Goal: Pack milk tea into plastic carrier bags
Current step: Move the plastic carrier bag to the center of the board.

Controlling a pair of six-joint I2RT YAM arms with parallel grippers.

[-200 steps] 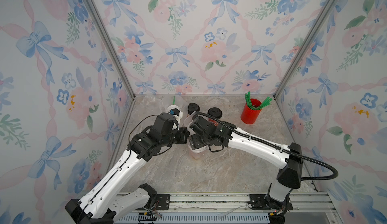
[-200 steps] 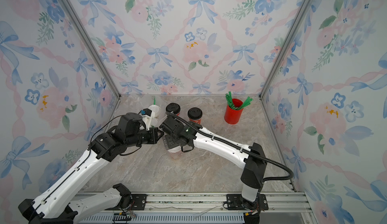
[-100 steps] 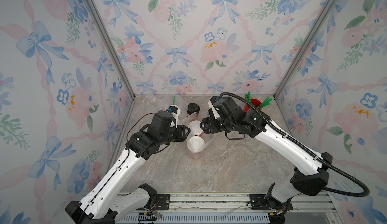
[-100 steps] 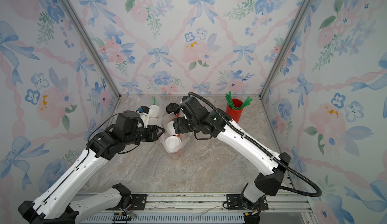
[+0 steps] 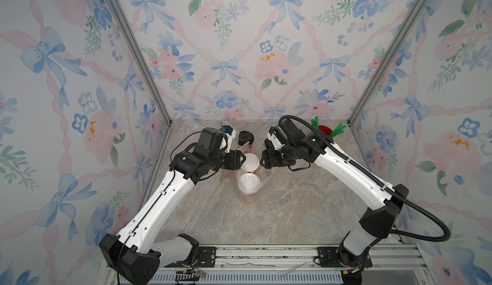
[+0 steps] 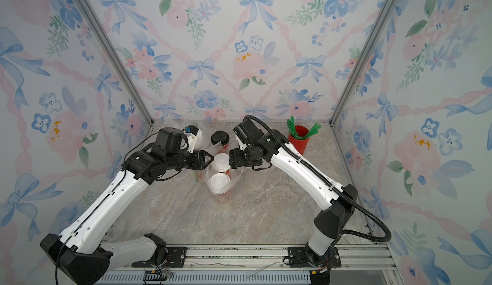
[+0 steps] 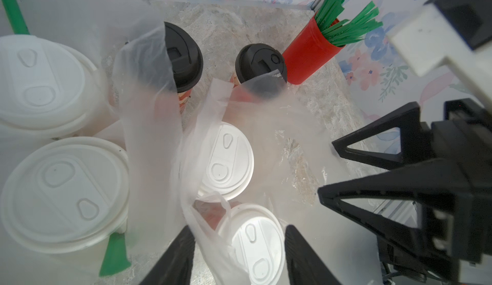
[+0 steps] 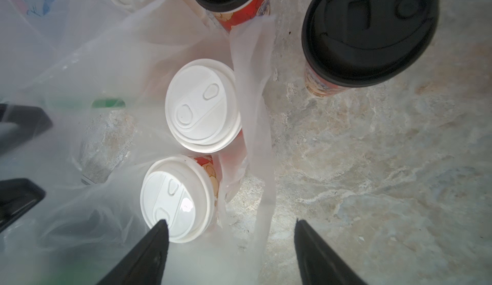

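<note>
Two white-lidded milk tea cups [image 5: 250,161] [image 5: 249,183] stand one behind the other inside a clear plastic carrier bag [image 5: 266,177] at mid table. My left gripper [image 5: 243,159] is at the bag's left side. In the left wrist view its jaws [image 7: 238,243] are open, with a bag handle [image 7: 207,233] and the near cup's lid [image 7: 255,241] between them. My right gripper [image 5: 262,161] is at the bag's right side, open, with the other handle strip [image 8: 261,137] hanging between its jaws [image 8: 231,233]. Two black-lidded milk tea cups [image 7: 183,54] [image 7: 261,65] stand behind, unbagged.
Two more white-lidded cups [image 7: 40,81] [image 7: 64,193] sit in another clear bag at the back left, with a green straw [image 7: 114,254]. A red cup of green straws [image 6: 299,140] stands at the back right. Walls close in on three sides.
My right arm lifted off the cups and swung back and right, then came down at the bag's right handle. My left gripper went from shut to open.
</note>
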